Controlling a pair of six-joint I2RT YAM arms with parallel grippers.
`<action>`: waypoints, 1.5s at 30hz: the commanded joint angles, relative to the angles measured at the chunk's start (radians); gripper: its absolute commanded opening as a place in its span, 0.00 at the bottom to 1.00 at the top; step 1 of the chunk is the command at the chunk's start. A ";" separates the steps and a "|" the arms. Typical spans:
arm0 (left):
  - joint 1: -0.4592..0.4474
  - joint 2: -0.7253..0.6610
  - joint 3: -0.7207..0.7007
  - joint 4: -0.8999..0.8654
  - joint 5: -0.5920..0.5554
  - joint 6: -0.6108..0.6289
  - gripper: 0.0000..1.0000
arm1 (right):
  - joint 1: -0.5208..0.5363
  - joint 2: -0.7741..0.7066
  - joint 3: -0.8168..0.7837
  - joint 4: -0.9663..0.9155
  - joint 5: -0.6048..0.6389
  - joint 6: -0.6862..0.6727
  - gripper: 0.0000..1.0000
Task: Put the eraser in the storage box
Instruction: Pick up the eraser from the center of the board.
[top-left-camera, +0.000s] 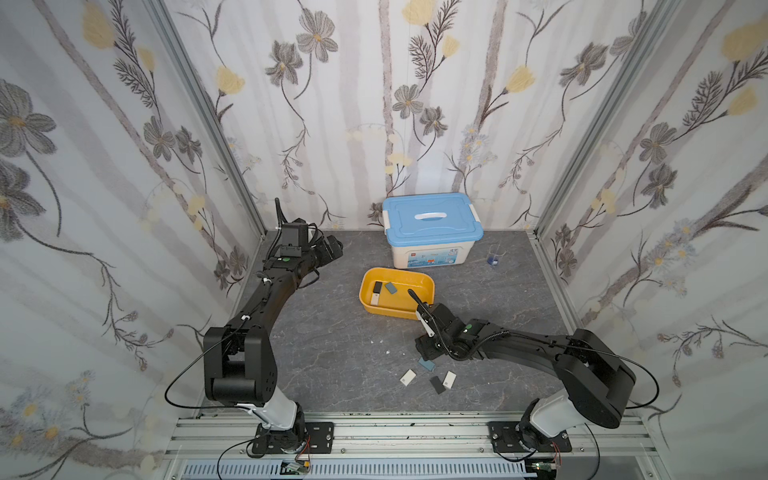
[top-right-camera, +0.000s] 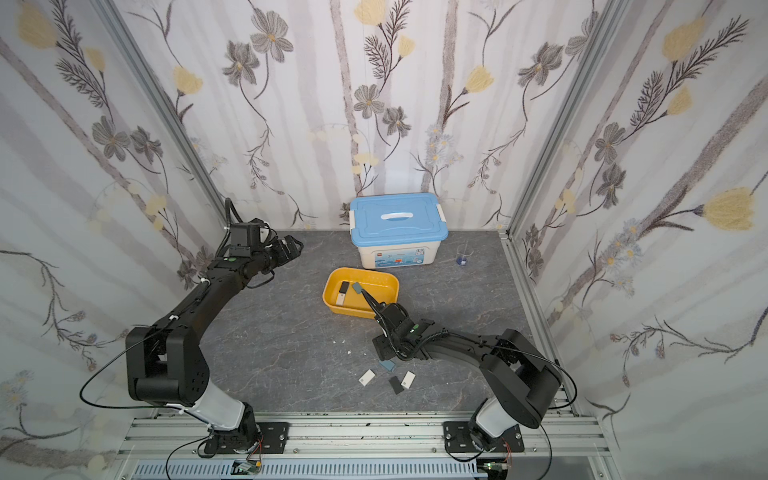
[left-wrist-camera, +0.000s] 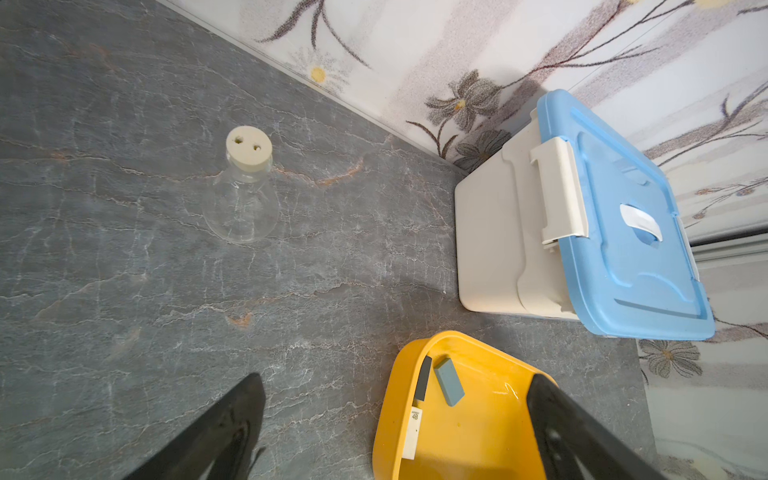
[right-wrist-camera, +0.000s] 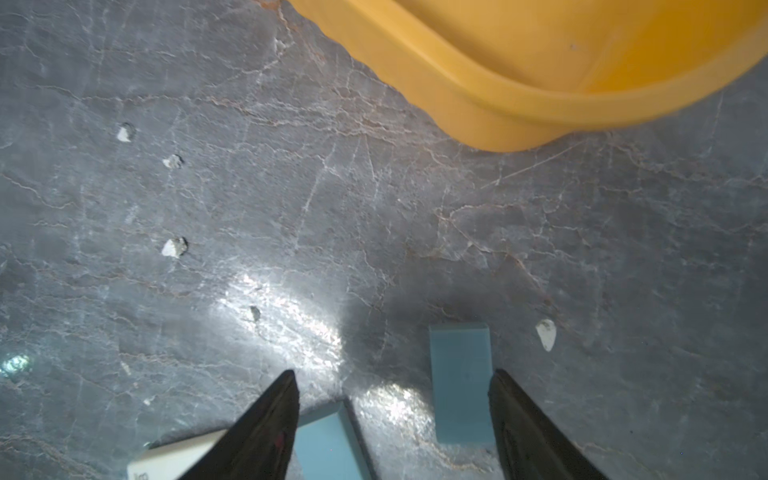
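You see the right hand (right-wrist-camera: 394, 374) with fingers apart above the table (right-wrist-camera: 249, 208); a blue eraser (right-wrist-camera: 460, 382) lies flat between them, near one finger, outside the box (right-wrist-camera: 519, 104).

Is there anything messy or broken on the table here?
Yes. Small white crumbs are scattered on the grey table near the yellow storage box; one lies beside a blue eraser. They look like broken-off bits, though of what I cannot tell. Nothing looks spilled.
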 joint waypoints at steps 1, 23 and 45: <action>0.001 -0.005 0.000 0.028 0.006 -0.009 1.00 | -0.016 0.006 -0.015 0.066 0.024 0.031 0.73; 0.001 -0.003 0.003 0.023 -0.002 -0.007 1.00 | -0.034 0.051 -0.053 0.081 -0.001 0.014 0.37; 0.001 0.025 0.020 0.024 0.030 -0.005 1.00 | -0.065 -0.009 0.283 0.005 0.032 -0.068 0.27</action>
